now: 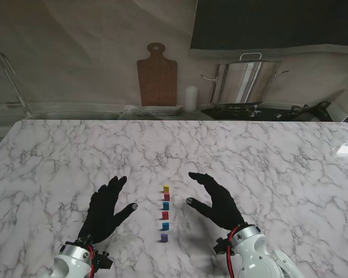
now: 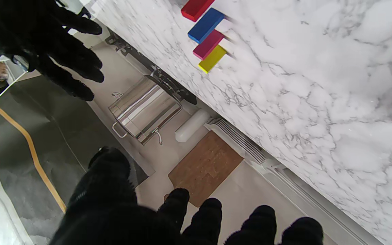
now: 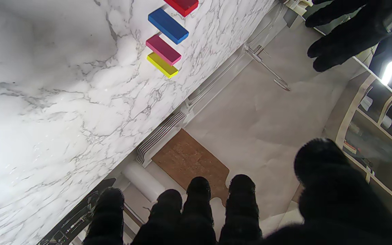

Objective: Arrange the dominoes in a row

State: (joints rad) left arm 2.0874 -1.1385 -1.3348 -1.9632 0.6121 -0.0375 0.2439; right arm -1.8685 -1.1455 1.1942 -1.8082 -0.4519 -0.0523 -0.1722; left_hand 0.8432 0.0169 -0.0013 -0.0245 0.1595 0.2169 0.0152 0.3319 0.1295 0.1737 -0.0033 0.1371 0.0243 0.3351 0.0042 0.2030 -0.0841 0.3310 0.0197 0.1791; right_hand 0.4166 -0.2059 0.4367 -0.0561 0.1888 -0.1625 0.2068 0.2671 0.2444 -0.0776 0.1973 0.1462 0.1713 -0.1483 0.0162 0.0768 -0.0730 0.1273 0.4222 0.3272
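Several coloured dominoes stand upright in a row on the marble table (image 1: 267,156), running away from me between my two hands. The farthest is the yellow domino (image 1: 166,188) (image 2: 212,59) (image 3: 162,64), then a magenta domino (image 1: 166,197) (image 2: 208,44) (image 3: 163,49), a blue domino (image 1: 166,205) (image 2: 205,25) (image 3: 168,26) and a red domino (image 1: 165,215) (image 2: 196,8) (image 3: 182,5). Nearest me stand another blue domino (image 1: 165,226) and a purple domino (image 1: 163,237). My left hand (image 1: 106,209) hovers left of the row, fingers spread, holding nothing. My right hand (image 1: 216,200) hovers right of it, likewise open.
Beyond the table's far edge are a wooden cutting board (image 1: 157,74), a steel stockpot (image 1: 245,81) on a stove, a white cylinder (image 1: 190,98) and a stack of plates (image 1: 156,110). A faucet (image 1: 11,81) stands at the far left.
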